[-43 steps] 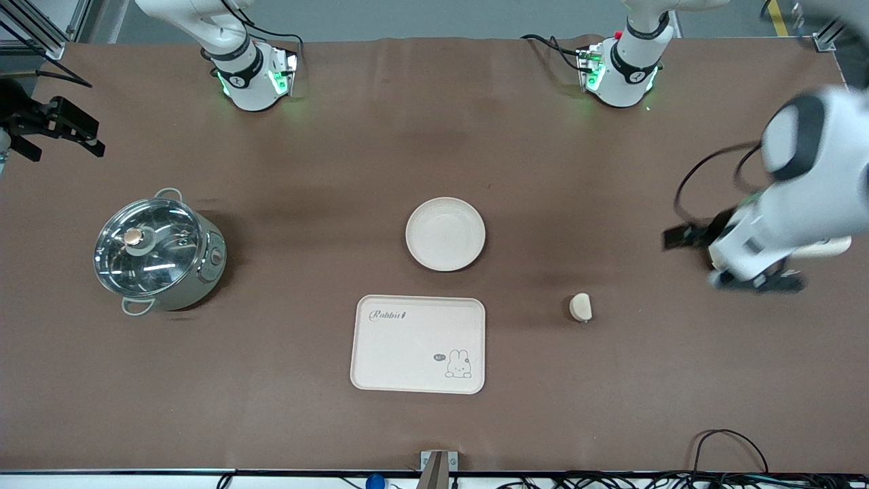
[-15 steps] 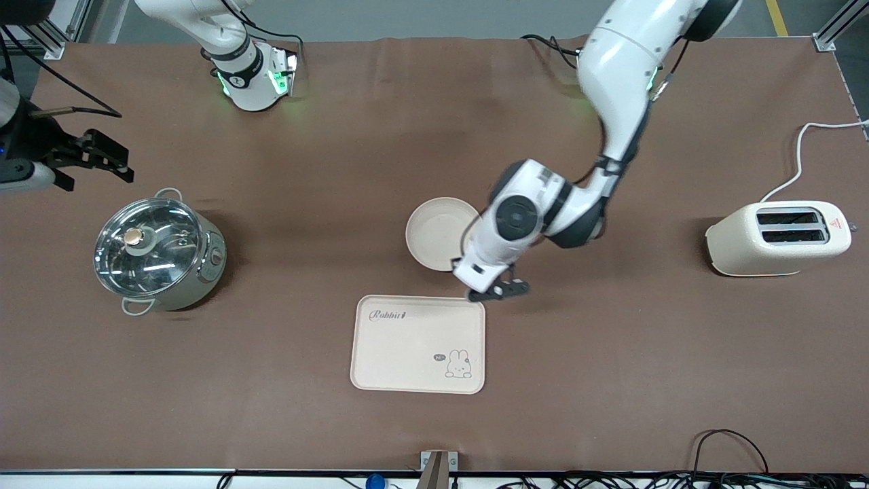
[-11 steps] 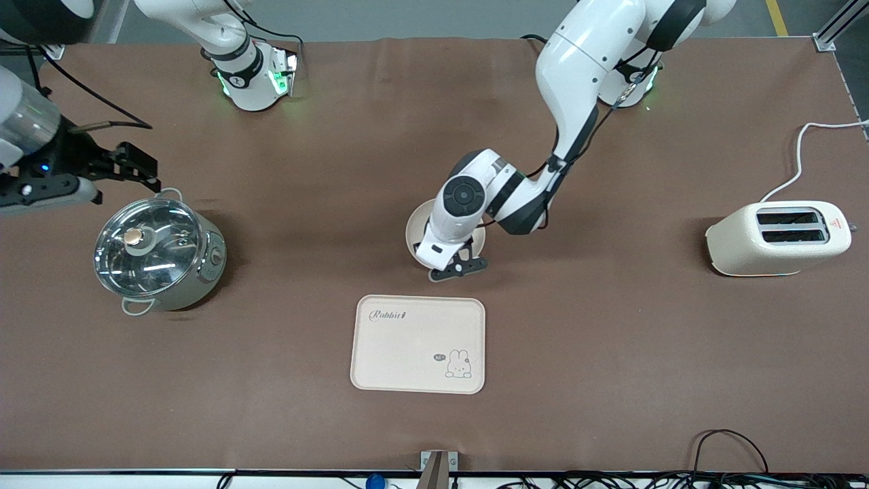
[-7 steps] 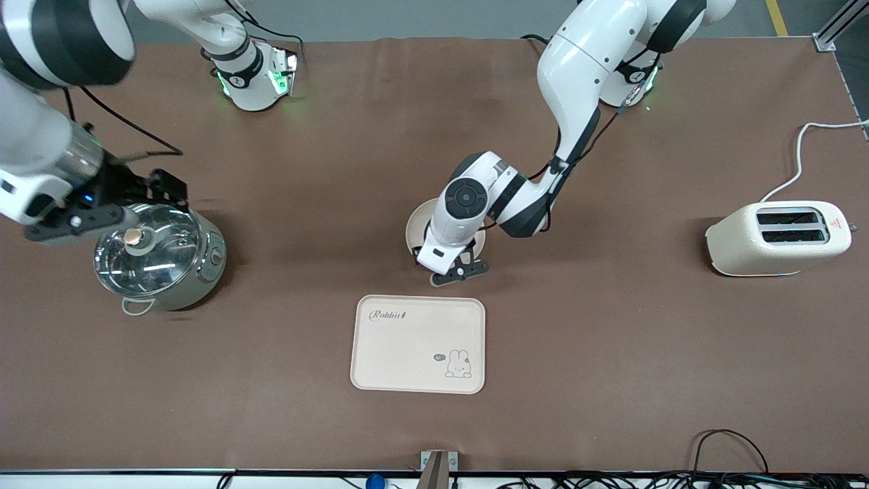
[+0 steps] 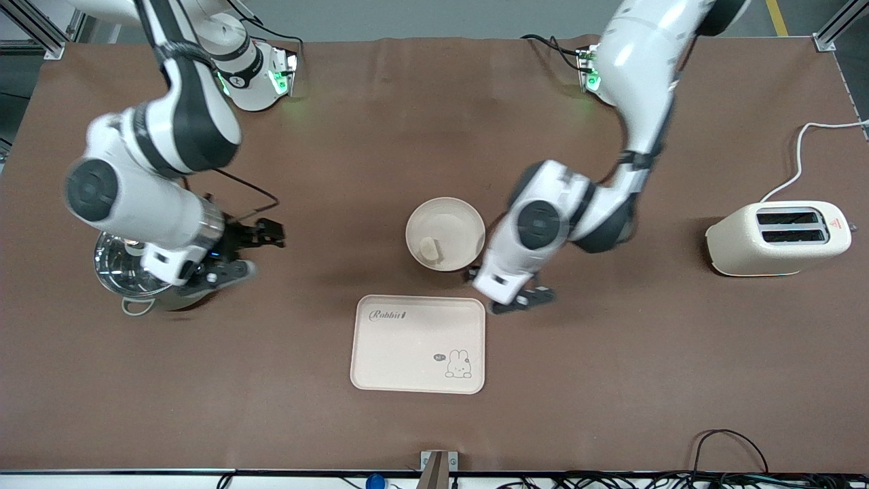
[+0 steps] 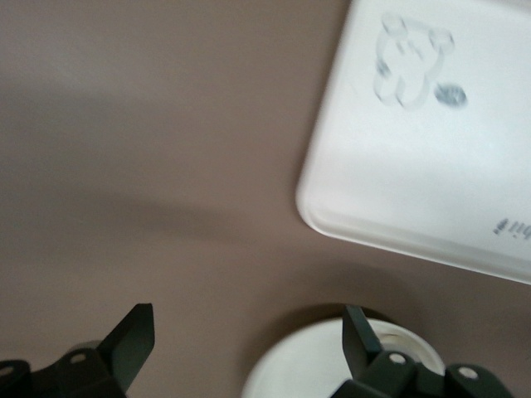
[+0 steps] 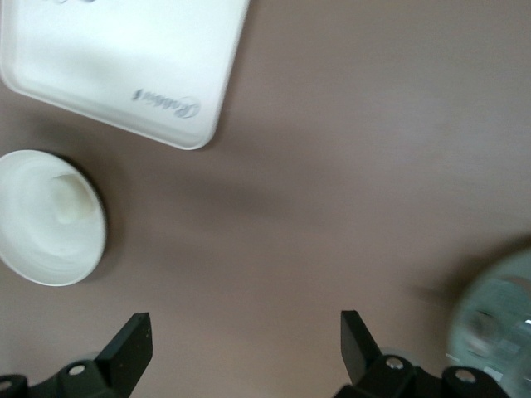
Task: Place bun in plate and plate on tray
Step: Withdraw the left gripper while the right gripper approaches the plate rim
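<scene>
The bun point(image 5: 430, 248) lies in the round plate point(image 5: 456, 216), near the plate's rim nearest the front camera. The rabbit tray point(image 5: 418, 343) lies just nearer the camera than the plate. My left gripper point(image 5: 506, 295) is open and empty, over the table beside the plate and the tray's corner. Its wrist view shows the tray point(image 6: 431, 149) and the plate's edge point(image 6: 315, 369). My right gripper point(image 5: 250, 251) is open and empty, over the table between the pot and the plate. Its wrist view shows the tray point(image 7: 116, 58), the plate point(image 7: 33, 249) and the bun point(image 7: 70, 203).
A steel pot with a glass lid point(image 5: 125, 272) stands toward the right arm's end, mostly covered by the right arm; it also shows in the right wrist view point(image 7: 498, 323). A cream toaster point(image 5: 777, 238) with a white cord stands toward the left arm's end.
The left gripper has let go of the bun in the plate and moved off toward the left arm's end. The right arm has swung in past the pot toward the plate.
</scene>
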Action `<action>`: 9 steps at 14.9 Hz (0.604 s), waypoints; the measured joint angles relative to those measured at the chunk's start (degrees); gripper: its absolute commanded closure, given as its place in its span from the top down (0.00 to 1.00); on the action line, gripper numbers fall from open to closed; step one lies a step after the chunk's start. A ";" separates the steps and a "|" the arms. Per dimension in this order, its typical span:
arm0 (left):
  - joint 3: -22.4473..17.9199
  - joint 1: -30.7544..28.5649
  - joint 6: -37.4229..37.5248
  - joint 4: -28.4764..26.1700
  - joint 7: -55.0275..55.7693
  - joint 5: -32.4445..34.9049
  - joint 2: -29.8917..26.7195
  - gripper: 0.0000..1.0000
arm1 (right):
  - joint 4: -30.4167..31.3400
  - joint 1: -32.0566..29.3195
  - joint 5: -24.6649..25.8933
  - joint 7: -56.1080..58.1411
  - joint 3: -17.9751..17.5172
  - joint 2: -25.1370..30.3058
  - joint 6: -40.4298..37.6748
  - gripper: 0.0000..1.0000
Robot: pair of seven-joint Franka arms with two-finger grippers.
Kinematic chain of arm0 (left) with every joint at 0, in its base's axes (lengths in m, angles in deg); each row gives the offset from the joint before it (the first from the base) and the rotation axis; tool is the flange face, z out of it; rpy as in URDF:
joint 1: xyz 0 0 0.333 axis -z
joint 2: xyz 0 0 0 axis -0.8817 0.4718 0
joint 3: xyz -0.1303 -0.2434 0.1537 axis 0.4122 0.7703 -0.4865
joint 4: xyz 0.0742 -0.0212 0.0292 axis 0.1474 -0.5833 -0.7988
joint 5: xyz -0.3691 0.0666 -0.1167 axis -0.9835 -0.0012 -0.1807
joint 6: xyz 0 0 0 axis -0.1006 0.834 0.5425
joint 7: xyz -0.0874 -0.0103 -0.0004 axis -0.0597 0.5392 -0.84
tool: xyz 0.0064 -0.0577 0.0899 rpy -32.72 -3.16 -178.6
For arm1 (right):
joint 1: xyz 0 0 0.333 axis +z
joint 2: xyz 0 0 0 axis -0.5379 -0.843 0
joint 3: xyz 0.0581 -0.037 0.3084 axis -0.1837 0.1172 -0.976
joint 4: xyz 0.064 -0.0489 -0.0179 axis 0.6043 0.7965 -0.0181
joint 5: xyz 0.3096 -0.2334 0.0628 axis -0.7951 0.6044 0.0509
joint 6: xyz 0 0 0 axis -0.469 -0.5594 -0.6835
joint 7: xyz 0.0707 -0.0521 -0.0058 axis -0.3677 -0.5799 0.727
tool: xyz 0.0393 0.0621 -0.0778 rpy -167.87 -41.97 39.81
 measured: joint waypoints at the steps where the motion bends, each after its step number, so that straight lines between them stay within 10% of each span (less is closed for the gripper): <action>1: -0.07 -3.66 1.93 -0.10 -5.57 0.07 -2.13 1.00 | -0.03 1.22 -1.98 0.03 -0.04 -1.75 1.10 1.00; 9: 0.27 -19.13 14.09 -0.25 -27.25 5.95 -17.58 1.00 | -0.04 11.73 -13.35 0.03 -0.22 -12.55 8.77 0.76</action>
